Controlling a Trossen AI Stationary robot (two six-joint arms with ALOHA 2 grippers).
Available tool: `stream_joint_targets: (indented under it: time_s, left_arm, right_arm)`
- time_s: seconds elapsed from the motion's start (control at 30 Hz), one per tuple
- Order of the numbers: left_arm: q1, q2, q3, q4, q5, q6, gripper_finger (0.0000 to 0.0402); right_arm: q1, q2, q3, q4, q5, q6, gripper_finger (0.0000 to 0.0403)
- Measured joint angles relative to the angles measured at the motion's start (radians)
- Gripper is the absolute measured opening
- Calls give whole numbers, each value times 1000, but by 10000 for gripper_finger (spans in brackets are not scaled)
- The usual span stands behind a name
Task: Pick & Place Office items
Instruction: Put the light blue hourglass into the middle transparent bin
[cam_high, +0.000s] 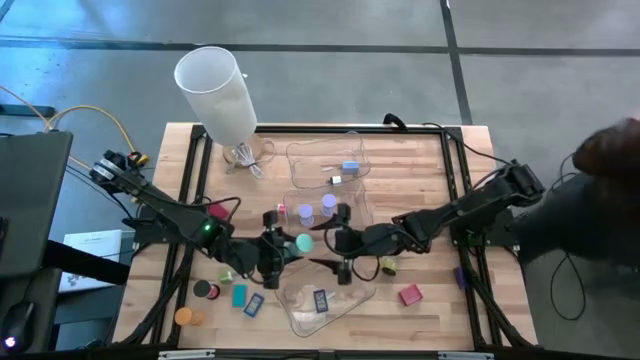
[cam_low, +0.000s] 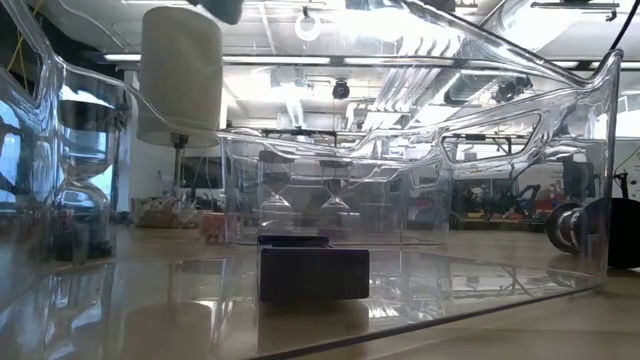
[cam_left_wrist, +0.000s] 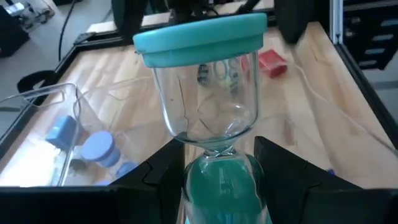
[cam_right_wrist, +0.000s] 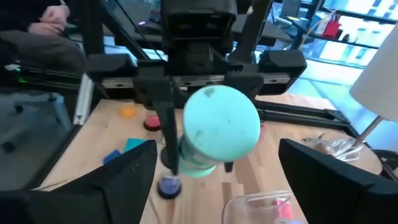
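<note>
My left gripper (cam_high: 283, 246) is shut on a teal sand timer (cam_left_wrist: 208, 93) with a flat teal cap, clear glass bulbs and teal sand in the bulb nearest the fingers. It is near the table's middle, between the middle and near clear trays. My right gripper (cam_right_wrist: 224, 180) is open wide and faces the timer's cap (cam_right_wrist: 222, 126) from the table's right, just short of it and touching nothing. Lilac cylinders (cam_high: 328, 204) lie in the middle tray, a blue block (cam_high: 350, 166) in the far tray, and a dark rectangle (cam_low: 313, 273) lies flat in the near tray. My left gripper pinches the sand timer by its teal-sand bulb, just below the waist (cam_left_wrist: 217, 148), between the two fingers (cam_left_wrist: 163, 174). They come in roughly level from the table's left and lie across the timer. The capped end stands above the fingers, and the right wrist view shows the timer clear of the table.
A red block (cam_high: 410, 294) lies near the right. A pink block (cam_high: 218, 210), black cylinder (cam_high: 203, 289), orange cylinder (cam_high: 183, 316) and teal (cam_high: 239, 295) and blue (cam_high: 254, 304) rectangles lie on the left. The white lamp shade (cam_high: 215, 88) stands far left. A person (cam_high: 610, 170) sits beyond the right edge.
</note>
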Motion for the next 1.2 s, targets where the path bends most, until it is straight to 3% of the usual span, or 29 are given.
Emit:
stream_joint_targets:
  time_s: [0.3, 0.7, 0.93, 1.2]
  left_arm:
    - [19, 33, 0, 62, 7, 56, 161]
    - [64, 60, 0, 108, 12, 122, 161]
    - [63, 60, 0, 122, 51, 140, 161]
    - [66, 60, 0, 130, 52, 156, 161]
  right_arm:
    - [-5, 4, 0, 19, 10, -4, 326]
    - [-57, 4, 0, 1, -140, 5, 320]
    - [-63, 4, 0, -1, -193, 4, 279]
    - [-77, 4, 0, -24, -218, 5, 198]
